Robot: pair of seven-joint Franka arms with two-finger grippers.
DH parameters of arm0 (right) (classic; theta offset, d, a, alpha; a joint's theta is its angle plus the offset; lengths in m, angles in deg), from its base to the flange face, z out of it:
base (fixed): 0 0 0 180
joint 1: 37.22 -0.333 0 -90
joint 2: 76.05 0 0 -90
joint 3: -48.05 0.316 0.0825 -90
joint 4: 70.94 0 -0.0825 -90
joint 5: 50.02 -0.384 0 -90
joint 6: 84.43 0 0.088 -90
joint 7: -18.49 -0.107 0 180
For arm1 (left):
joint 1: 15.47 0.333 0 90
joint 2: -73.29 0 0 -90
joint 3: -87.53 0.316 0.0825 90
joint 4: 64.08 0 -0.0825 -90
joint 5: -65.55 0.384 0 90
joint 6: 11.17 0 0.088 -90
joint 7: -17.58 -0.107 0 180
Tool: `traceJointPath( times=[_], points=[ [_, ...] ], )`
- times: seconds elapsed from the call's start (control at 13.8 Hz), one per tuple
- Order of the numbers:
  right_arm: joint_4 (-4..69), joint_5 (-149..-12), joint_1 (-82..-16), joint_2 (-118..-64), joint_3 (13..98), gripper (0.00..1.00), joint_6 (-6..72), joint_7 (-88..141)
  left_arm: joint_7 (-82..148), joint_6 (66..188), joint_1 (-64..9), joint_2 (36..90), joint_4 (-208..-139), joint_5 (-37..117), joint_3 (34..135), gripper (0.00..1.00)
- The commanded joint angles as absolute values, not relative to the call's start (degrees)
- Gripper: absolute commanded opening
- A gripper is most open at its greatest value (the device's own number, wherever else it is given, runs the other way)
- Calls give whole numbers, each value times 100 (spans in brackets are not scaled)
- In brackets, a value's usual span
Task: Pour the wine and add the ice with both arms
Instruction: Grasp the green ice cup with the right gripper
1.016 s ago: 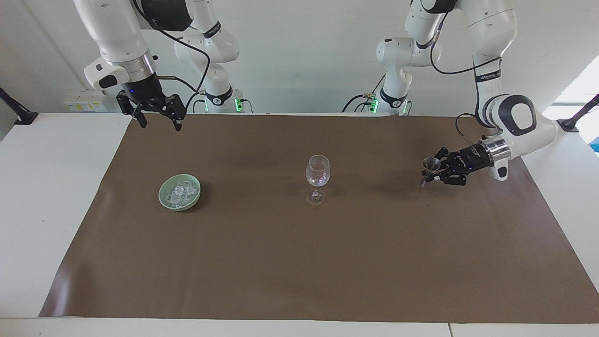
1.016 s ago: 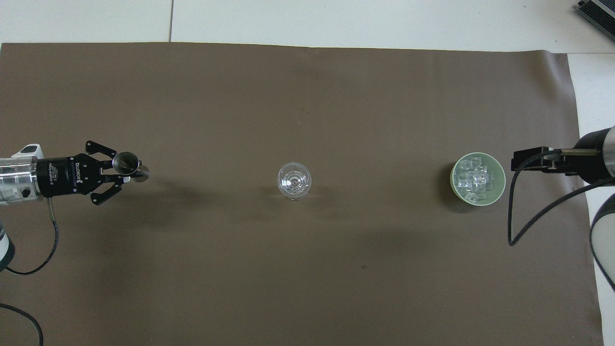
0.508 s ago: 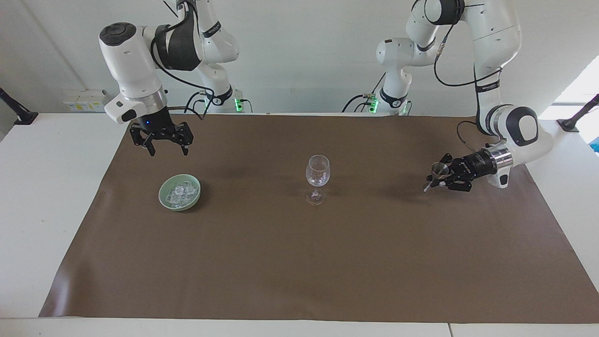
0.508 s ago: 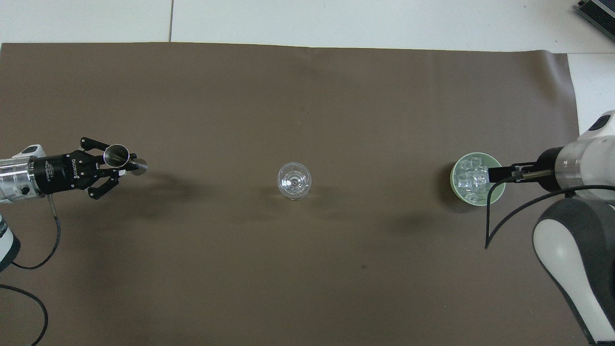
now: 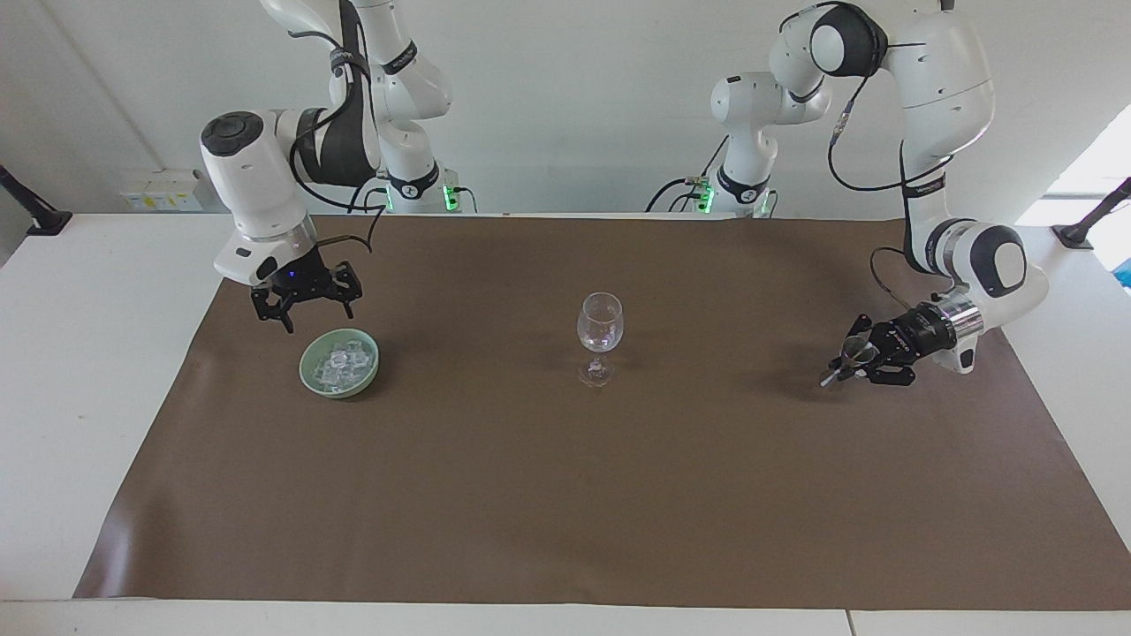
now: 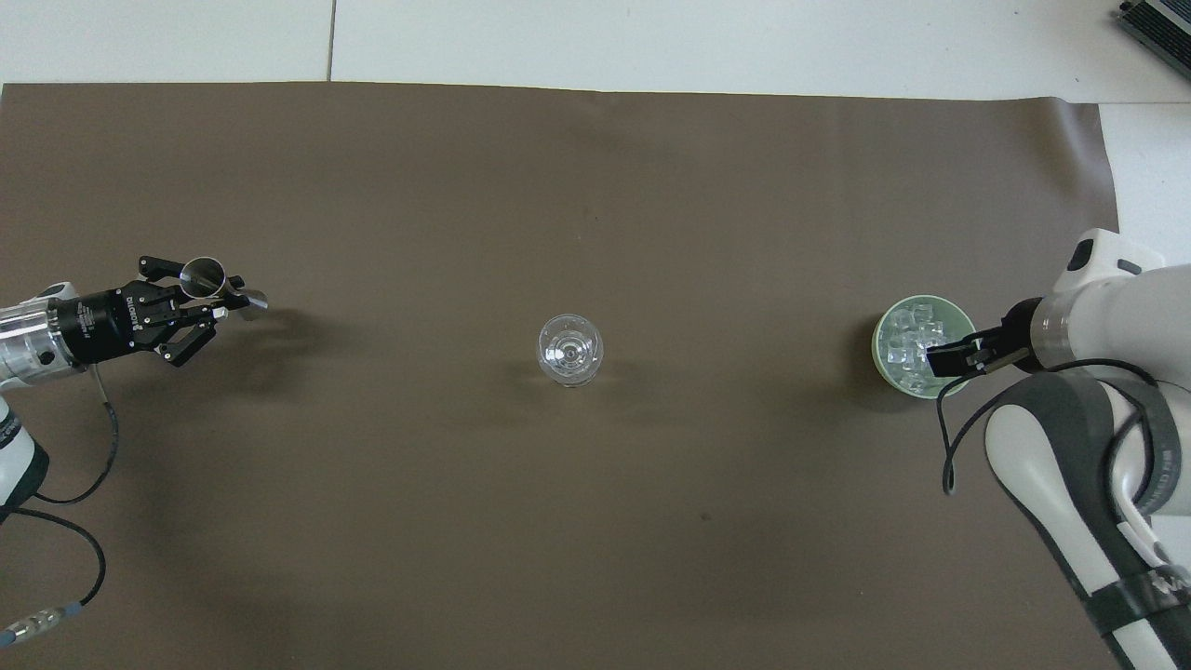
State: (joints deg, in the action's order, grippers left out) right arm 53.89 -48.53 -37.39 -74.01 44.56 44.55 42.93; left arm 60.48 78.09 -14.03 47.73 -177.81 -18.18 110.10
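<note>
Over the bowl (image 5: 339, 363) of ice (image 5: 340, 361) at the right arm's end of the bench (image 5: 565, 495), the right gripper (image 5: 302, 311) has dropped from up near the robots, fingers spread and empty, apparently ready to pick a cube. Toward the other end, the left gripper (image 5: 855, 359) has sunk lower over the mat (image 5: 565, 495), clamped on a small metal cup (image 5: 855, 348). Between them stands the glass (image 5: 600, 334), seemingly poured already.
</note>
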Motion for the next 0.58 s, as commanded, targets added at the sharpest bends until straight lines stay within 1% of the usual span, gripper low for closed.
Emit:
traceJointPath(
  times=[0.0,0.07,0.29,0.51],
  points=[
    [5641,-4906,-3634,-7507,4497,100,4915,4914,6021,7576,-1266,4517,-17535,-2014,10959,0],
    [5642,-4906,-3530,-7621,4506,100,4986,5091,6021,7567,-1266,4491,-17544,-2084,10959,0],
    [5659,-4914,-3511,-7912,4506,100,5303,5110,6021,7549,-1274,4367,-17561,-2164,10959,0],
    [5659,-4923,-3511,-8079,4506,89,5418,5101,6021,7549,-1318,4367,-17649,-2217,10959,0]
  ],
)
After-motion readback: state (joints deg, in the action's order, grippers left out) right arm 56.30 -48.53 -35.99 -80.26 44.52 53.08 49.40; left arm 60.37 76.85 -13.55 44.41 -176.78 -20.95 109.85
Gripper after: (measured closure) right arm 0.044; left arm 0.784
